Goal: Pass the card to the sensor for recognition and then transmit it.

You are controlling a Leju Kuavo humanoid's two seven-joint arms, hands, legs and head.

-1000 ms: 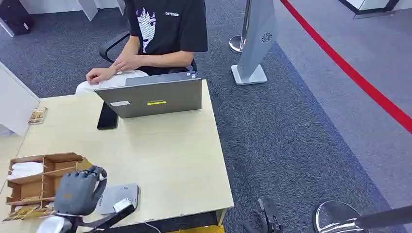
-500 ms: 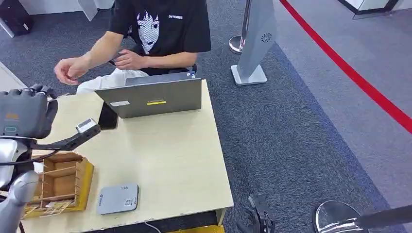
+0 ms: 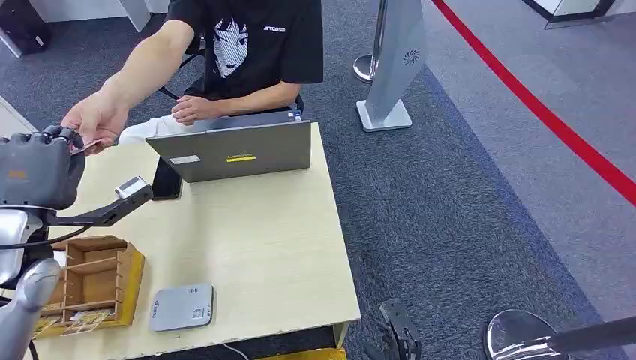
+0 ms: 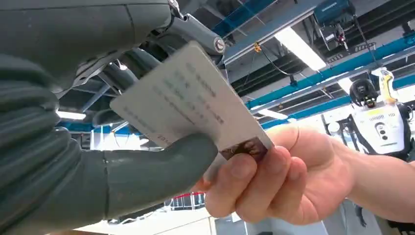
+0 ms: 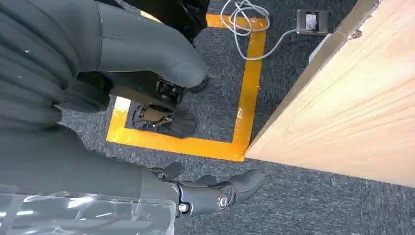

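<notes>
**Operator:** Where is the card, and who has it?

**Me:** It sits in my left robot hand, raised above the far left corner of the bench. My thumb presses one flat face and my darker fingers back the other. The person's hand has already pinched the outer corner, so we both have hold of it.

**Operator:** How do you expect it to handle?

**Me:** I judge it light, thin and stiff, with smooth faces that could slide under a weak pinch. It looks like plastic, so it should flex a little rather than crack, but pulling against each other could bend it or make it snap free.

**Operator:** Where is the best place to hold it?

**Me:** On the flat faces, near one end, which leaves the other end free for the person. That is about how it lies now: my grip covers the inner part and their fingertips take the far corner.

**Operator:** And the sensor?

**Me:** The grey reader lies flat near the front edge of the bench, well apart from the card and just beside the wooden tray. I take the present step to be the handover.

**Operator:** Your other arm?

**Me:** My right robot hand hangs beside the bench over the carpet, holding nothing, its fingers loosely curled but apart.
</notes>
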